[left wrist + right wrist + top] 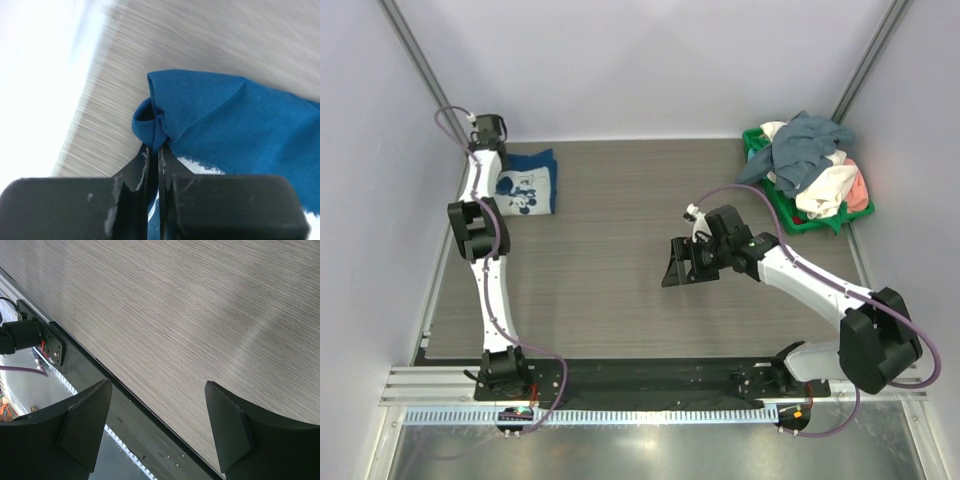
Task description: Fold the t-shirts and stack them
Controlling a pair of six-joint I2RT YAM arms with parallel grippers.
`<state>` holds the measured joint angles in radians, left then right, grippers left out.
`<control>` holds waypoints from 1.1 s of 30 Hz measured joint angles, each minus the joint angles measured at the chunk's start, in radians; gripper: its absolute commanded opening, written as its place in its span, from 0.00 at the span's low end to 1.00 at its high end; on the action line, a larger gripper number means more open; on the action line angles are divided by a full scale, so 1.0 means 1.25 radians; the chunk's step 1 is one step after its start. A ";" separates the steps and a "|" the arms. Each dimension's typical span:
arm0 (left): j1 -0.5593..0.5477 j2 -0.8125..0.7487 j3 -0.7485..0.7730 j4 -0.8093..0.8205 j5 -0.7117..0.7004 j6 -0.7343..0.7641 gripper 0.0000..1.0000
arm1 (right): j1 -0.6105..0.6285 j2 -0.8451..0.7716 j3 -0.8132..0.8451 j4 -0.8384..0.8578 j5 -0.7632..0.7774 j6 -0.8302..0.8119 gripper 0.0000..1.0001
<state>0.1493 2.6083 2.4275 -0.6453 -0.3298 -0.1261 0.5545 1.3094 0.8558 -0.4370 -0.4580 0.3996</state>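
Note:
A folded navy-blue t-shirt with a white cartoon print [528, 183] lies at the far left of the table. My left gripper [488, 130] is at its far-left corner, shut on a bunched fold of the blue fabric [155, 125]. My right gripper [676, 262] hovers over the middle of the table, open and empty, with bare wood grain between its fingers [227, 420]. Several more t-shirts, grey-blue [805, 143], white and salmon-pink [857, 190], are heaped in the basket at the far right.
The green plastic basket [798, 222] stands at the far right corner. White walls close in the table on the left, back and right. A black strip and a metal rail [620, 400] run along the near edge, by the arm bases.

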 measured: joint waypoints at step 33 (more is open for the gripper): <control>-0.007 -0.538 -0.359 0.187 -0.041 -0.141 1.00 | 0.029 -0.018 0.022 0.007 0.091 0.044 0.80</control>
<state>0.1402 1.9358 1.9793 -0.4118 -0.3813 -0.3027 0.5907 1.2865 0.8829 -0.4282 -0.3447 0.4549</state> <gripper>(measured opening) 0.992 0.800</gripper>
